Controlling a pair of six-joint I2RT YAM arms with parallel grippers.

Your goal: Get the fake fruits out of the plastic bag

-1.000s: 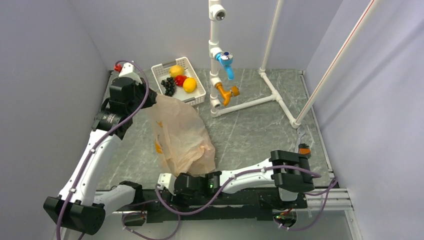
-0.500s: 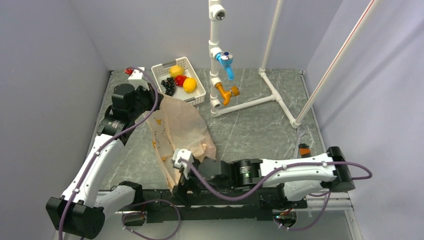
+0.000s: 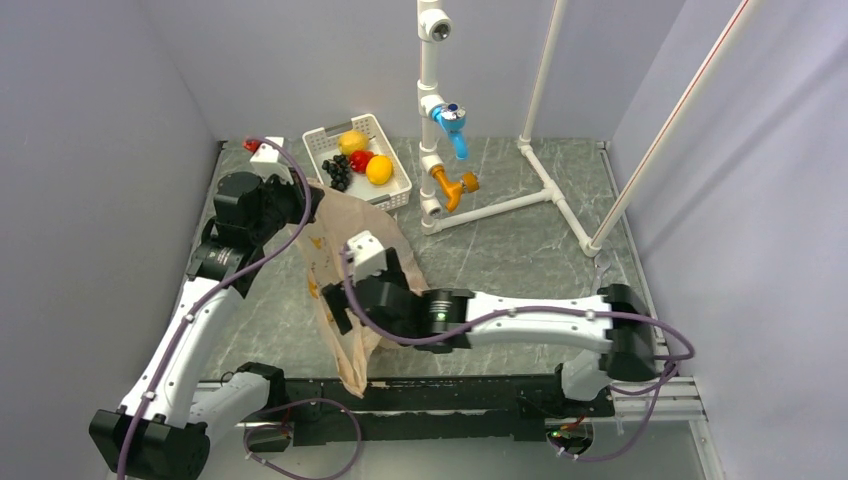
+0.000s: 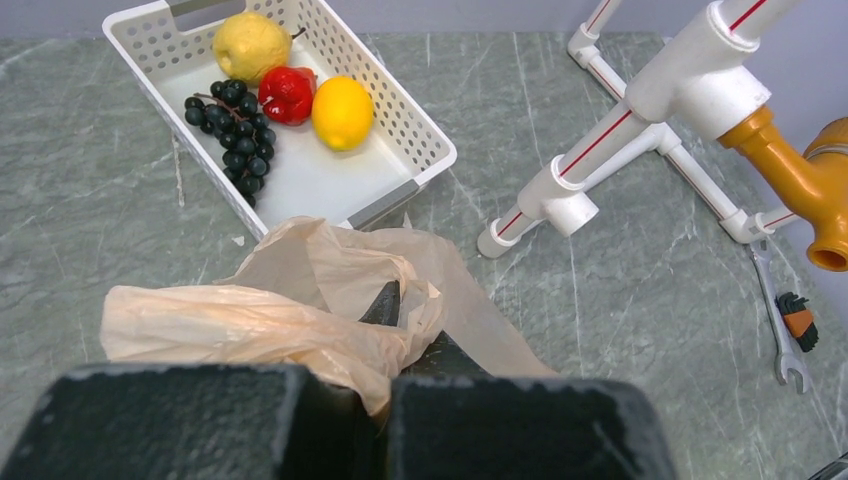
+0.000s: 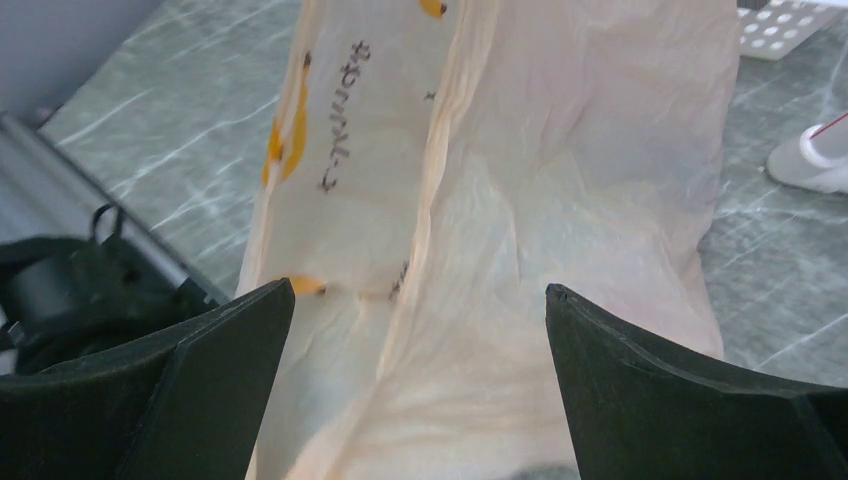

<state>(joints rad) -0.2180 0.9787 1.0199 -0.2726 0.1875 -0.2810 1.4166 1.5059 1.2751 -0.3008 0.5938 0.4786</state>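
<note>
Grasps the thin translucent peach-orange plastic bag [image 3: 350, 360] at its far top with the clenched left end effector [image 3: 308, 200], stretching it lengthwise toward the near counter [image 3: 500, 260] edge. Straddles its middle with the wide-released right end effector [image 5: 420, 330], the nearer one. Shows no fake fruits inside.

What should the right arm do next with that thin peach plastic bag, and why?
Probably close the right gripper on the thin peach plastic bag: its open jaws straddle the hanging film, and the left gripper holds the far end up.
</note>
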